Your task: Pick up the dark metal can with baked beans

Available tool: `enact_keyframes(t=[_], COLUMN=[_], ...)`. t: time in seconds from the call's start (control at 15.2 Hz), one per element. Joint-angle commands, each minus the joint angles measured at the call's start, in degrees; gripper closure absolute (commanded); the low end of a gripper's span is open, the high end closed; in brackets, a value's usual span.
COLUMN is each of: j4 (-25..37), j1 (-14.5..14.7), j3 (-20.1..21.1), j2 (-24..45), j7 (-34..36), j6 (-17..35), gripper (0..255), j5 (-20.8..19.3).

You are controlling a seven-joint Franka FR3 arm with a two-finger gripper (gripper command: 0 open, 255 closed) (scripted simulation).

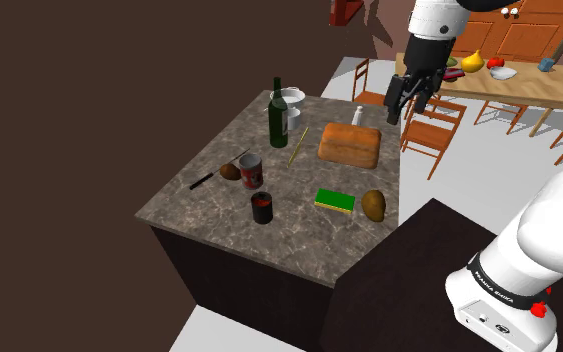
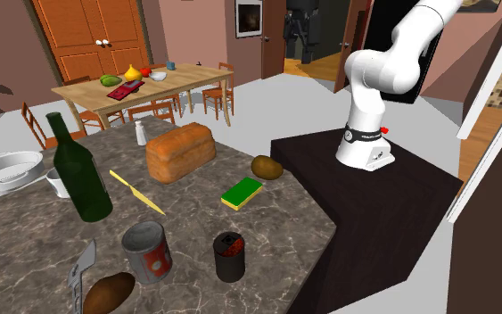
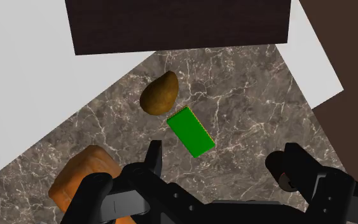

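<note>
Jaws: wide apart, empty, high above the desk [image 1: 299,240]
Dark can [image 1: 261,208]: upright, well apart from the jaws
Green sponge [image 3: 191,132]: below the jaws

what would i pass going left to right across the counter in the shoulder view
black knife → brown potato beside it → dark can → thin yellow utensil → green sponge → second potato
</note>
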Motion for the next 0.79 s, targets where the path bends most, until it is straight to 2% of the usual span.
enact_keyframes(t=[0.0, 0.33, 0.73], j4=[0.00, -0.90, 0.78], j1=[0.00, 0.77, 1.14], j3=[0.00, 3.93, 8.46], j2=[0.00, 7.79, 19.30], j7=[0.00, 4.45, 9.93], j6=[0.00, 8.75, 18.67], gripper=[0, 0, 0], j5=[0.00, 2.05, 2.96])
